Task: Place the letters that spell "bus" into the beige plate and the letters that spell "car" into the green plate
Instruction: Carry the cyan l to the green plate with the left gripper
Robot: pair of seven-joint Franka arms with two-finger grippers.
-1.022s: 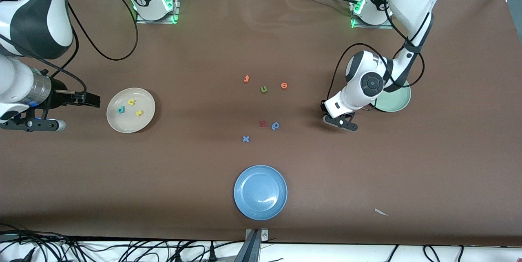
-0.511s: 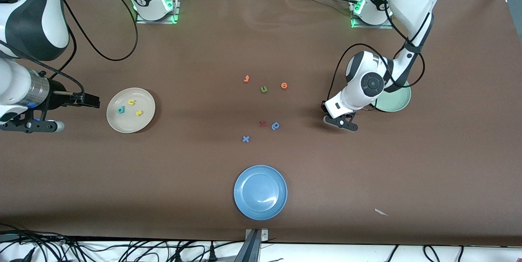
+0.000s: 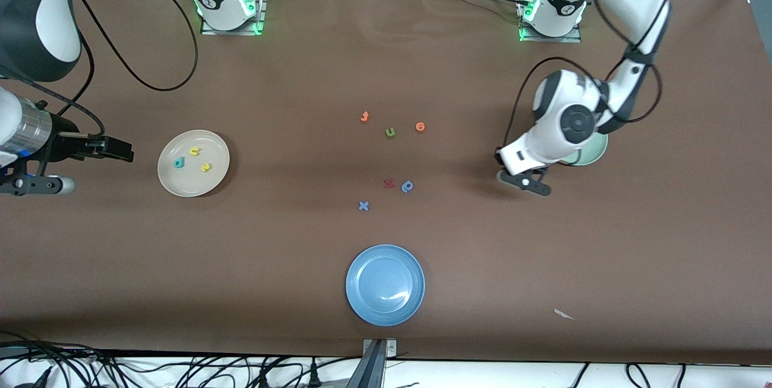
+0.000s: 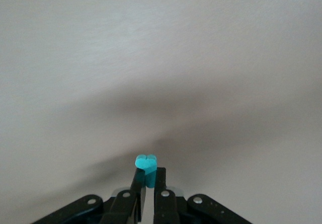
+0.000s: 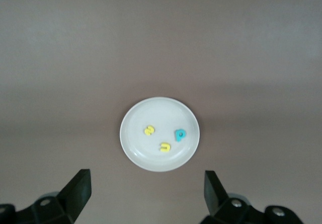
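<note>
Progress of the sorting task. The beige plate, toward the right arm's end of the counter, already holds the letters that spell "bus": a teal "b", a yellow "u" and a yellow "s", so that half appears complete. The right tool waits beside this plate with its fingers spread and nothing between them. The green plate, toward the left arm's end, is largely hidden by the left arm; whether the yellow "a" or any other letter already lies in it cannot be told. The left tool, just above the counter beside the green plate, is pressed together on a small teal letter, whose shape is not readable; it is judged to be one of the letters that spell "car", yet to be set in the green plate. Distractors lie mid-counter: two orange letters, an olive-green "u", a dark red letter, a blue round-bowled letter and a blue "x". An empty blue plate sits nearest the front camera. The counter is covered in plain brown sheet; a white scrap lies near its front edge, and cables run along both long edges.
</note>
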